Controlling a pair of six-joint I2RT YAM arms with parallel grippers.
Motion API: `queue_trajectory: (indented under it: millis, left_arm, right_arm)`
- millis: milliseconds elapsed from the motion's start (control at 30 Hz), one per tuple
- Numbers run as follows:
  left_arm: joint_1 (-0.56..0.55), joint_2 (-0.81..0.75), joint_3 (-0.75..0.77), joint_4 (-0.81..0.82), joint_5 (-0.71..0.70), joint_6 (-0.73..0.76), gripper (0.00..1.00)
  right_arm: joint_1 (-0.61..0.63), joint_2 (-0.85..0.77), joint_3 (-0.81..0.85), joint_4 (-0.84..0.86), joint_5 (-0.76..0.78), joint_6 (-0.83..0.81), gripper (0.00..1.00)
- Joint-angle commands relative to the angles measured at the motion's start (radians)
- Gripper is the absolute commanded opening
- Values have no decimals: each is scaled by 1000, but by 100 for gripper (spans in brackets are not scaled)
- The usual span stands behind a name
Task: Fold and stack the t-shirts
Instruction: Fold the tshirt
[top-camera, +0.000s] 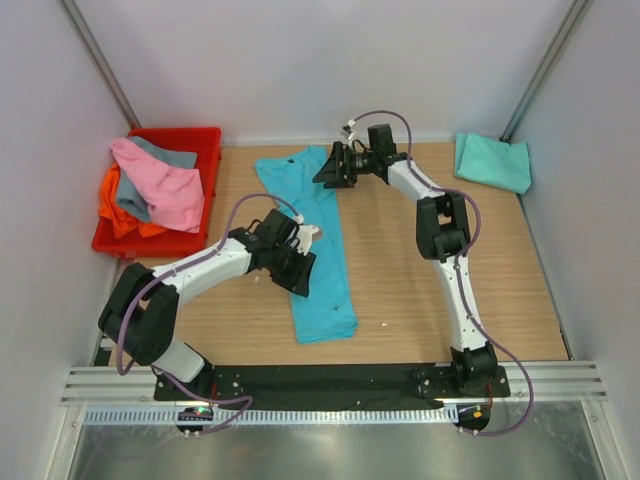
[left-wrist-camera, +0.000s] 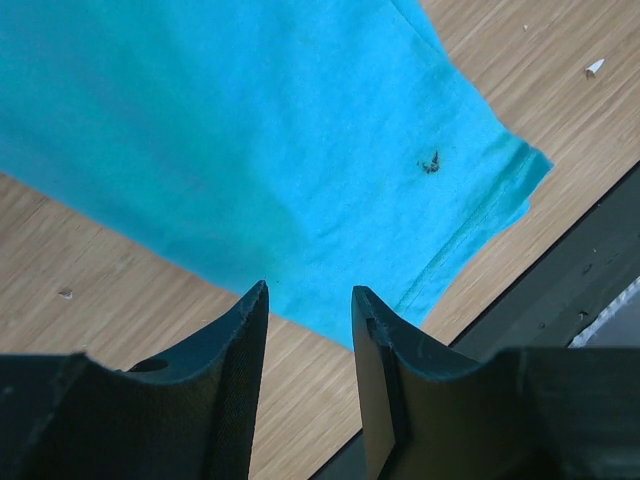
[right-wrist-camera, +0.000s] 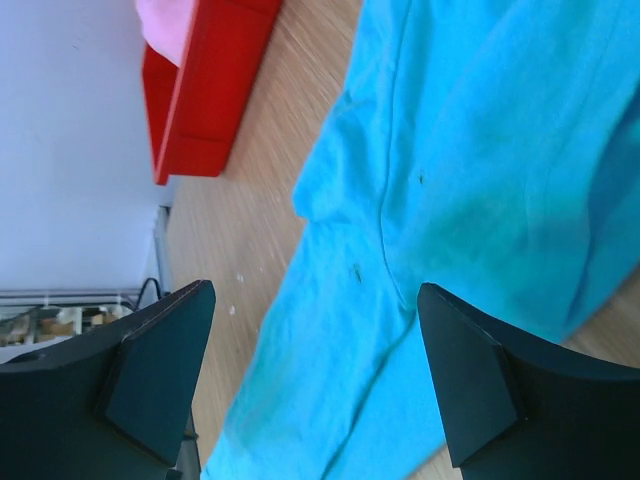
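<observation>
Left end effector parted, angled over turquoise t-shirt.

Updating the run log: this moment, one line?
blue shirt: long strip; left tool: open, at edge; right tool: open, over far end; mint shirt: folded

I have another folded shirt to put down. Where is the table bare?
Bare wood lies between the turquoise t-shirt and the right arm, and again right of that arm, on the near side of the folded mint t-shirt. The left side is crowded: the full red crate and the left arm.
</observation>
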Motion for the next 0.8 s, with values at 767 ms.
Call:
queue_trajectory:
  millis: [767]
  left_arm:
    - [-16,190,24,52,95,-17,43]
  right_arm:
    - [-37,49,82,-266,489,-237,90]
